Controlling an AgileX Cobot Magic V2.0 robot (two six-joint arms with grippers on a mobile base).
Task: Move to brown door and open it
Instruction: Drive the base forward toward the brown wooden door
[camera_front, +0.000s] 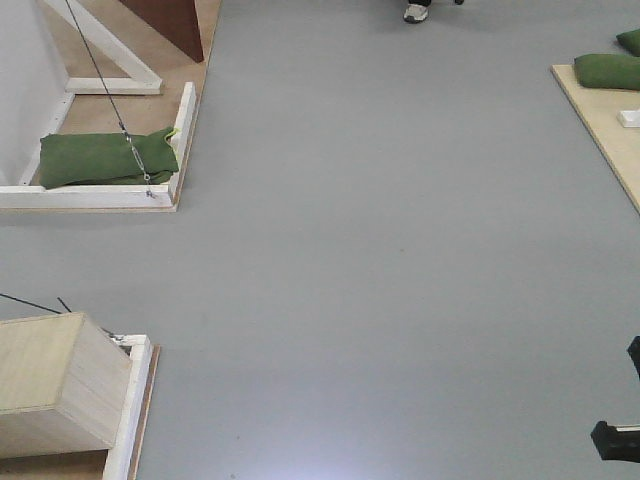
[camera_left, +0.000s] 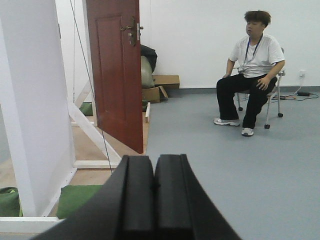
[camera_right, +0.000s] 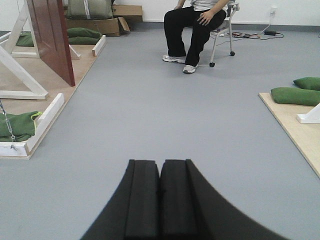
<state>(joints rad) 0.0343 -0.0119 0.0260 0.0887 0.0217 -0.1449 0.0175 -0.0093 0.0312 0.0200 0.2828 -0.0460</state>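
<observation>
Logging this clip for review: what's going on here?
A two-armed mobile robot is out on the grey floor, not yet at the brown door, which stands ahead to its left on a plywood base. Nothing is being handled: the left gripper and right gripper both have their jaws shut and empty. A person sits by the far wall.
</observation>
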